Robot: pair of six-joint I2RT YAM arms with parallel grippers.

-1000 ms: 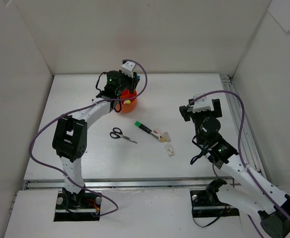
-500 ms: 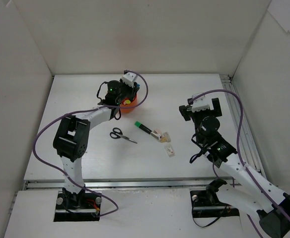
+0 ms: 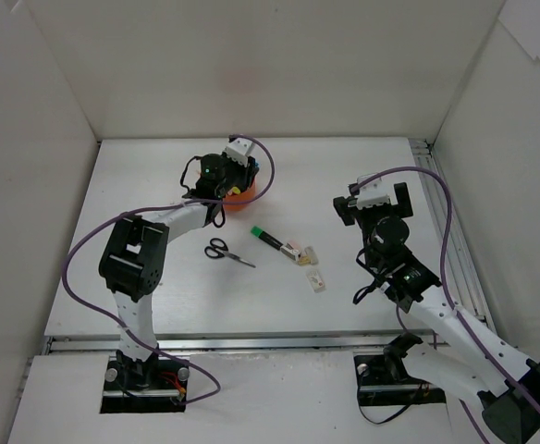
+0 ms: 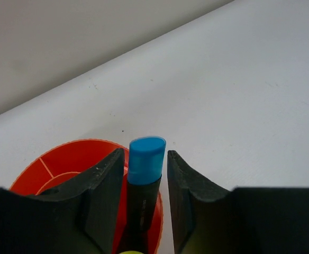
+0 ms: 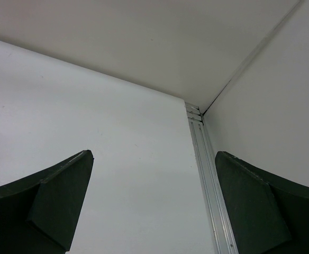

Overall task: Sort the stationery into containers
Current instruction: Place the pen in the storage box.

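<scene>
Releasing a blue highlighter in the orange organiser, my left fingers read clearly only wrist-side; right fingers gape.

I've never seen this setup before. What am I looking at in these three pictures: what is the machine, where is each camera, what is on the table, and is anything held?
These are two robot arms bolted at the near edge of a white table. The overhead picture looks down from above and behind them: left arm on the left, right arm on the right. The other two pictures come from wrist cameras, each looking out past its own dark jaws. The left gripper is releasing a blue highlighter, right at the orange organiser. The right gripper is wide open and empty. Loose on the table lie scissors, a green highlighter and a few small pale pieces, perhaps erasers.
</scene>
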